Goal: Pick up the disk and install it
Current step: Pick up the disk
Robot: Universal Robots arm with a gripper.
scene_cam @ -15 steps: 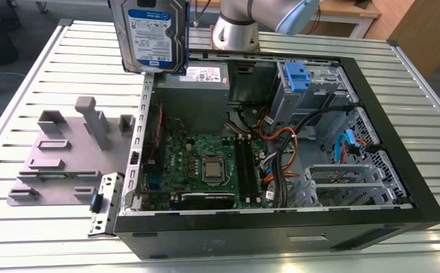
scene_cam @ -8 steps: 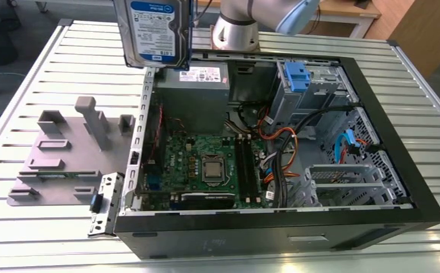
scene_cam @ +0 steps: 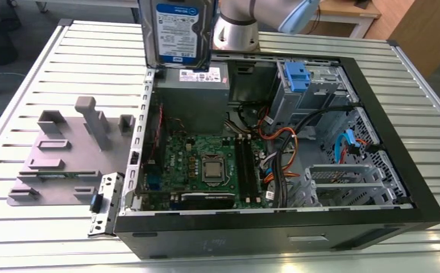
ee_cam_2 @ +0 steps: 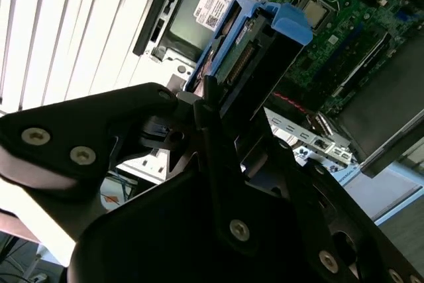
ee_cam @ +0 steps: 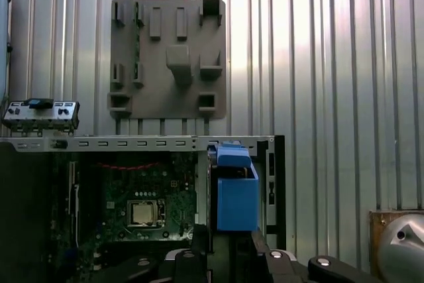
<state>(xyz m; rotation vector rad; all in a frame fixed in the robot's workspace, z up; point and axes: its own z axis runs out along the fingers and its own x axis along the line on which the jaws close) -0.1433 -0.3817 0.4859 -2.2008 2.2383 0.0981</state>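
Above the far corner of the open computer case [scene_cam: 281, 236], toward the exterior view's left, the disk [scene_cam: 178, 31] hangs upright. Its blue-and-white label faces the camera, just over the grey box [scene_cam: 193, 91] with the white sticker. The arm [scene_cam: 239, 25] rises beside it. Further toward the exterior view's right, inside the case, stands the blue tab [scene_cam: 294, 74] on its metal cage, with a tangle of cables [scene_cam: 281, 142] below it. The case sits on a slatted table [scene_cam: 45, 62].

In the second wrist view the gripper [ee_cam_2: 215, 107] is clamped on the disk [ee_cam_2: 255, 44], its black fingers [ee_cam_2: 209, 117] closed against it near one end. The blue bracket and connector edge point away toward the motherboard [ee_cam_2: 344, 24].

In the first wrist view the disk [ee_cam: 235, 193] is seen end-on, sticking out from the gripper [ee_cam: 225, 256] over the case's edge wall. The motherboard [ee_cam: 132, 210] lies beside it, and the grey fixture plate [ee_cam: 169, 57] rests on the table beyond.

The step in hand looks like carrying the disk over the case. Because the hold sits near one end, the long body could pivot, so a firm, steady grip probably matters most. The disk should also be kept square to the case, clear of the wall and cables, and moved slowly.
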